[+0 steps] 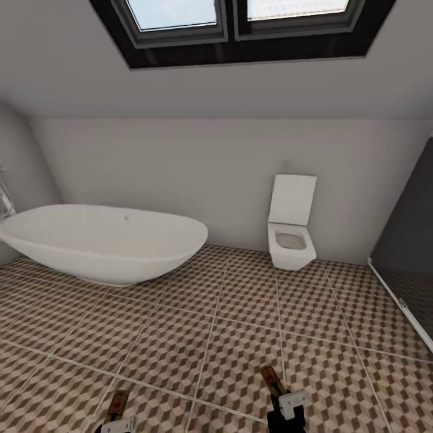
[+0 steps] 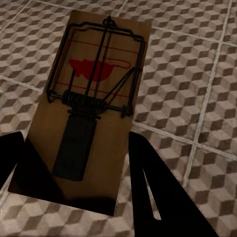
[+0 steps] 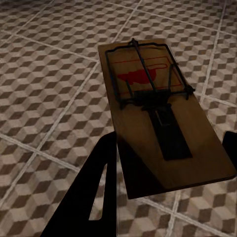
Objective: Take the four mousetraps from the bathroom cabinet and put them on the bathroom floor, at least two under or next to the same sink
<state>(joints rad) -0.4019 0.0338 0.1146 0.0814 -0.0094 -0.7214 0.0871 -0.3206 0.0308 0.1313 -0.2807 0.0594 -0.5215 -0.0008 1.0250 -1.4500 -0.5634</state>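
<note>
The bathroom floor [image 1: 240,325] carries a brown, beige and white cube pattern. A white bathtub [image 1: 102,240] stands at its far left edge, and a white toilet [image 1: 291,231] at its far edge against the wall, below a skylight [image 1: 240,24]. The left pincer [image 2: 74,170] is closed around one mousetrap [image 2: 91,108], held above the tiles. The right pincer [image 3: 168,170] likewise clamps a second mousetrap [image 3: 158,113] between its dark fingers [image 3: 96,187], clear of the floor.

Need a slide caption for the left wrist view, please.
Left claw holding a tan mousetrap, red mouse print facing the camera, above the cube-patterned bathroom floor.
</note>
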